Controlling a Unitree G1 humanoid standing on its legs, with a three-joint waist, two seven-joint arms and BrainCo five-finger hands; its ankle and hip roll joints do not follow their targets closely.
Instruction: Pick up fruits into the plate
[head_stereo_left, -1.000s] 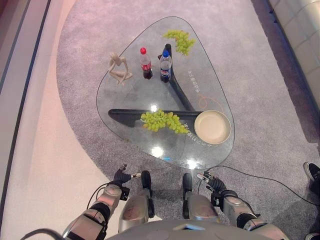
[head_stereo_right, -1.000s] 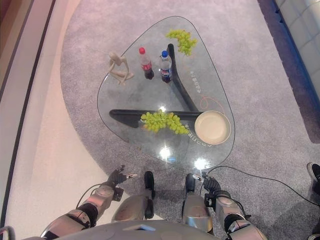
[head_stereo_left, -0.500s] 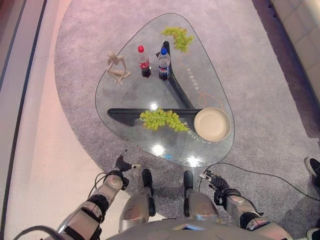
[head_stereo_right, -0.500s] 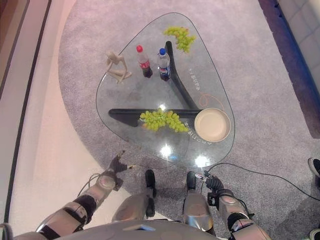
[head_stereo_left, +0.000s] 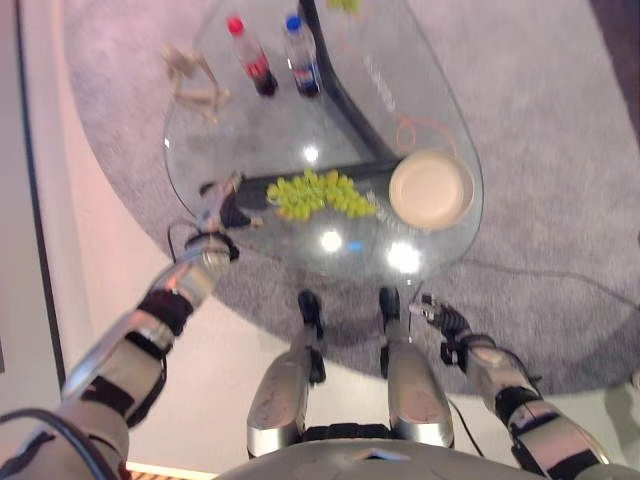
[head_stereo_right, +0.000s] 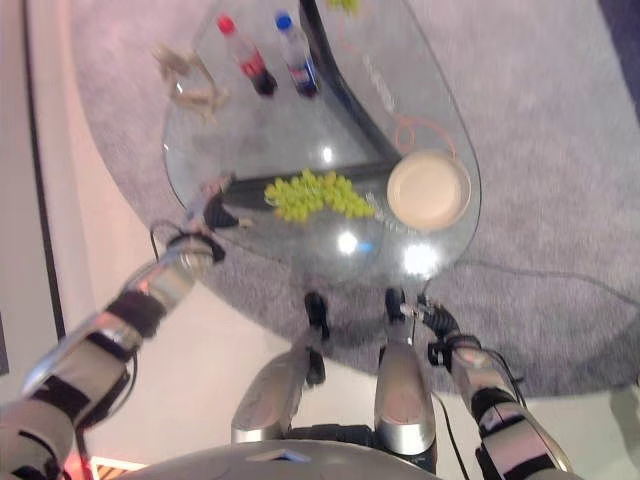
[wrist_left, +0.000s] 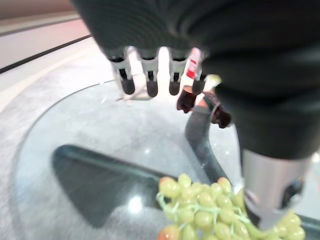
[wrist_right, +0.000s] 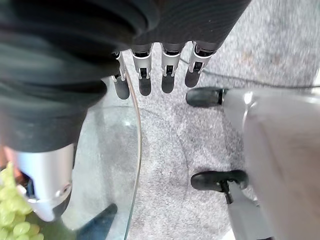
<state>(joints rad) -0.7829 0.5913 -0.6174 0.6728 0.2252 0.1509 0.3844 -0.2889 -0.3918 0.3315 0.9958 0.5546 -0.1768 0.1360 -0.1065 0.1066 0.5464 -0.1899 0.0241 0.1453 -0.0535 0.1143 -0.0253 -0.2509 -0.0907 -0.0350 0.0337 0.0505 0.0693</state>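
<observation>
A bunch of green grapes (head_stereo_left: 320, 194) lies on the glass table (head_stereo_left: 250, 150), near its front edge. Right of the bunch stands an empty beige plate (head_stereo_left: 431, 189). A second grape bunch (head_stereo_left: 346, 5) peeks in at the table's far end. My left hand (head_stereo_left: 222, 205) hovers open over the table's left part, just left of the near bunch, whose grapes (wrist_left: 205, 212) lie close under its thumb. My right hand (head_stereo_left: 436, 315) hangs open below the table's front right edge, over the carpet, holding nothing.
Two bottles, one red-capped (head_stereo_left: 249, 57) and one blue-capped (head_stereo_left: 300, 56), stand at the table's far side. A pale figurine (head_stereo_left: 193, 78) sits at the far left. The table's dark frame (head_stereo_left: 340, 90) shows through the glass. Grey carpet (head_stereo_left: 560, 150) surrounds the table.
The camera has tipped forward, so the table sits higher in view. My left hand has risen from beside the leg and reached over the table's left edge towards the near grapes. The right hand stays low.
</observation>
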